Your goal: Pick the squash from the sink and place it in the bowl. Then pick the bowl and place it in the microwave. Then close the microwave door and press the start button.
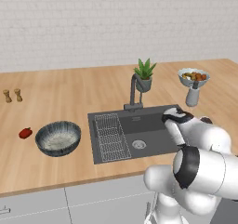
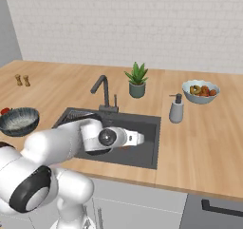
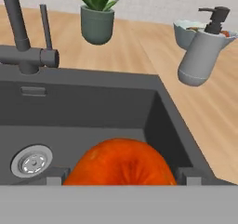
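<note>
The jaws of the gripper (image 3: 120, 180) straddle the squash (image 3: 120, 165), closed on it, low in the sink (image 1: 148, 123) near its right wall (drain to the left). Left on the counter, the bowl (image 1: 58, 138) waits to receive it.

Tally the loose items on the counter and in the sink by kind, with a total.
Vegetables: 2, round orange-red squash in the dark grey sink, small dark red pepper
Bowls: 2, ribbed grey-blue bowl, pale fruit-filled bowl
Small brown shakers: 2
Potted green plant: 1
Grey soap dispenser: 1
Total: 8
</note>
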